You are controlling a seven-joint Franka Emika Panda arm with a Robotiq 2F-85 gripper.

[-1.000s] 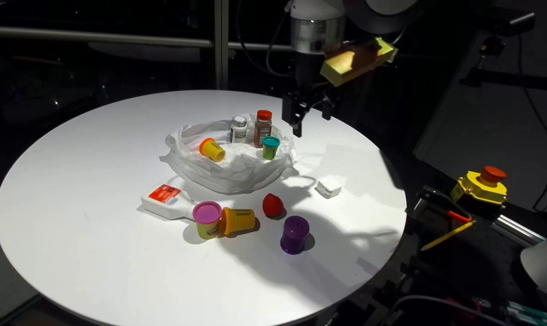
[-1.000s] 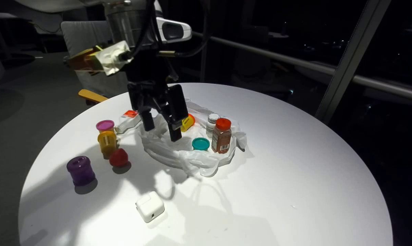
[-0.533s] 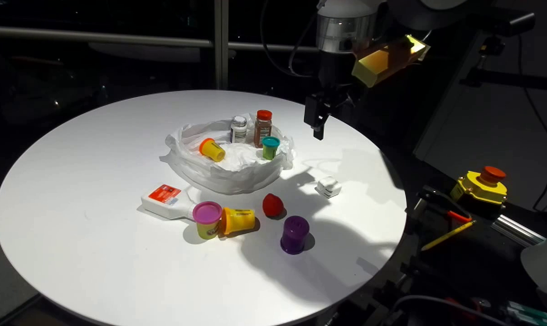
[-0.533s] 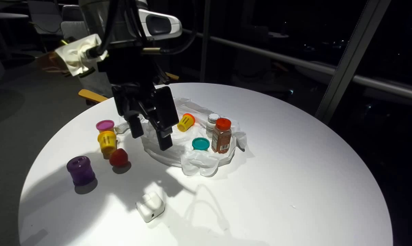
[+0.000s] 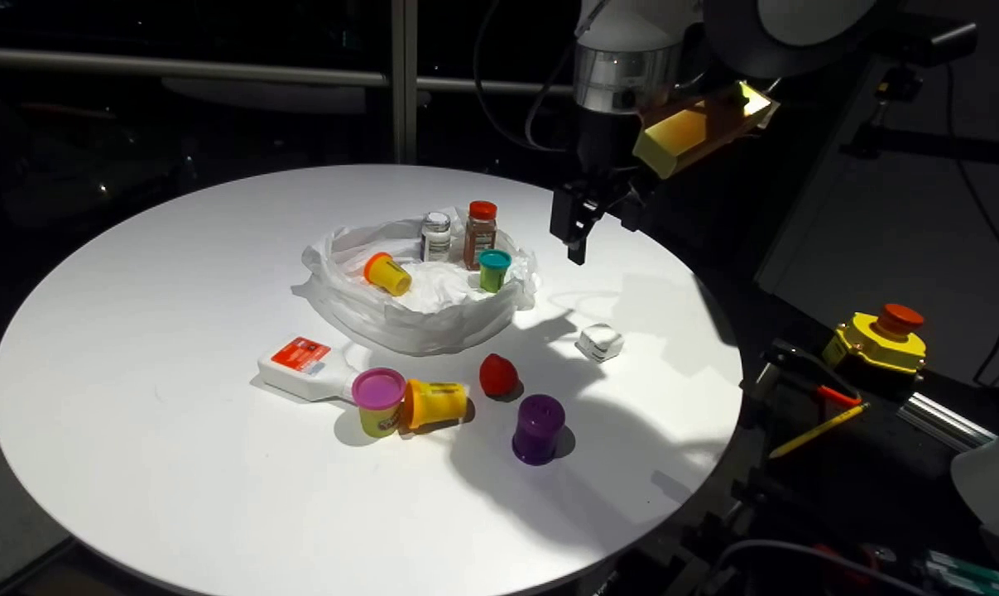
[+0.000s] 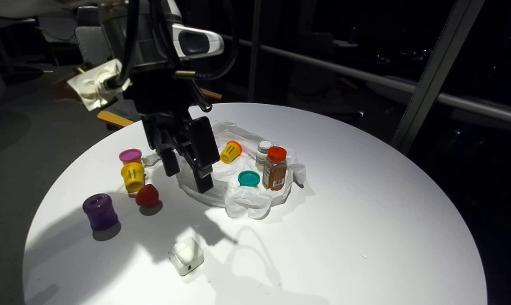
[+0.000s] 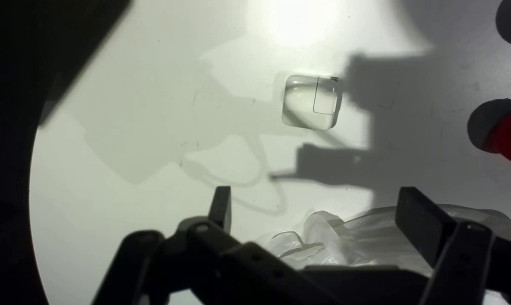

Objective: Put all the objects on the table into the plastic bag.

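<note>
The round white table carries the open plastic bag. Directly on the table lies also a white bottle; beside it, a pink-lidded cup stands upright, and next comes a yellow cup on its side. A red object, a purple cup and a white block rest apart from each other.

In an exterior view the arm hangs in from the top, right of centre, its wrist close to upright. Beneath, the gripper points down in mid-air. In the wrist view its two fingers stand wide apart, one to the left, one to the right, their tips level.
</note>
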